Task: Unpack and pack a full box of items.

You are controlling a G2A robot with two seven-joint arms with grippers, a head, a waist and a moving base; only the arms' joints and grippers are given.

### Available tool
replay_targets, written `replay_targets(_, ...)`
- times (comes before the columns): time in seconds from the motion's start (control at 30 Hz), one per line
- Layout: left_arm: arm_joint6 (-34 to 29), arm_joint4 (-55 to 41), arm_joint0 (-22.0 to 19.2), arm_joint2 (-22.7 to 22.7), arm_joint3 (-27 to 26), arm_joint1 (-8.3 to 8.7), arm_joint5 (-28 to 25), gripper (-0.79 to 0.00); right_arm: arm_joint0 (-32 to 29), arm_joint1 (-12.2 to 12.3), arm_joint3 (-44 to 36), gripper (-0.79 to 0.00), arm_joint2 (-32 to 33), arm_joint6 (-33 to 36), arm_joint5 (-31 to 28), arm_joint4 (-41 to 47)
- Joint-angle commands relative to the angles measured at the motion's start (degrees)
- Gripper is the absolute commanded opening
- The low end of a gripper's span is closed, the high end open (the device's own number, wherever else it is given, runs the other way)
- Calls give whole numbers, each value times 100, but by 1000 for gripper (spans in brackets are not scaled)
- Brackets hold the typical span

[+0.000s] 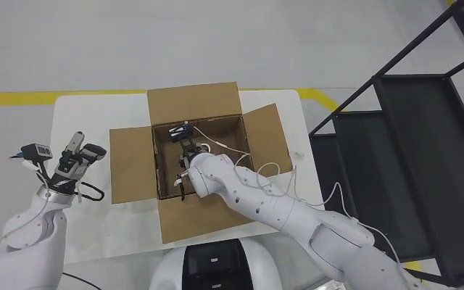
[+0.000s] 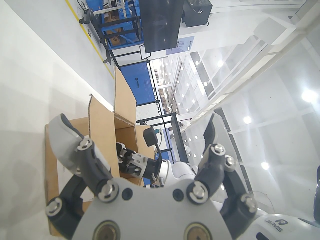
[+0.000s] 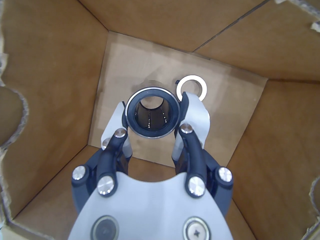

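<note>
Slip risk: R gripper (image 3: 153, 112) pinches upright linear bearing (image 3: 140, 129) by its sides, low in cardboard box (image 1: 194, 100), approx mid-floor. Smooth steel could slide out on lift, or a fingertip could snag metal ring (image 3: 191, 78) just beside it. L gripper (image 1: 85, 145) is spread, over table (image 1: 94, 109) left edge.

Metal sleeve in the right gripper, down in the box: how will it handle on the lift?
Probably rigid and heavy for its size: the metal sleeve looks thick-walled, with ball rows inside. Likely slippery: its rim is smooth and round, and the right gripper pinches it from two sides only. Set down on its side, it would probably roll.
</note>
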Motion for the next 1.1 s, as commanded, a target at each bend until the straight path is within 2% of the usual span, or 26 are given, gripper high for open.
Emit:
replay_targets(0.0,0,0,0,0,0,0,0,0,-140,66,-167,-785,160,12,-99,-47)
replay_targets(0.17,0,0,0,0,0,0,0,0,-560,249,-876,-785,560,50,-406,-263)
replay_targets(0.33,0,0,0,0,0,0,0,0,-1196,522,-2196,-785,1125,311,-660,-819)
replay_targets(0.53,0,0,0,0,0,0,0,0,-2399,876,-4127,-785,2038,673,-1095,-1552)
replay_targets(0.77,0,0,0,0,0,0,0,0,-3930,1161,-5786,-785,3325,698,-1517,-2042)
replay_targets(0.9,0,0,0,0,0,0,0,0,-4520,1226,-6007,-785,4041,442,-1429,-2083)
replay_targets(1.07,0,0,0,0,0,0,0,0,-5053,1264,-6007,-785,4894,119,-1419,-1643)
